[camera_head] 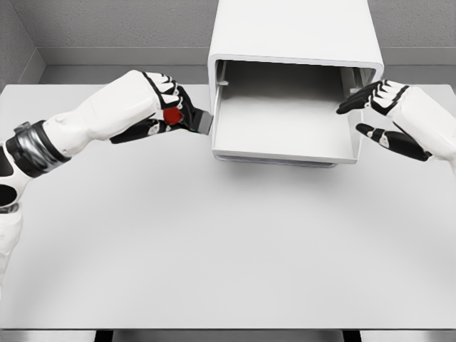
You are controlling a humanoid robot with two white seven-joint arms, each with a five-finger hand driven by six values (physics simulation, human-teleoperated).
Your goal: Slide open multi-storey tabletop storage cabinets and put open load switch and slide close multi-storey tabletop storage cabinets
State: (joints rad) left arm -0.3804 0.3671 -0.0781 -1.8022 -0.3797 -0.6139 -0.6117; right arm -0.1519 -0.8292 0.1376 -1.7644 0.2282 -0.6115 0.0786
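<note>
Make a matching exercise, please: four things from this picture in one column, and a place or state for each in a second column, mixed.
Things:
1. left hand
2. right hand
3. drawer
4. load switch

States:
A. pulled out, nothing inside
B. fingers spread, at the cabinet's right edge
C. red and grey, held left of the cabinet
D. closed around the switch

Pairs: 1-D, 2-B, 3-A, 4-C

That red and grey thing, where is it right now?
In the left hand, left of centre, beside the open drawer of the cabinet.
</note>
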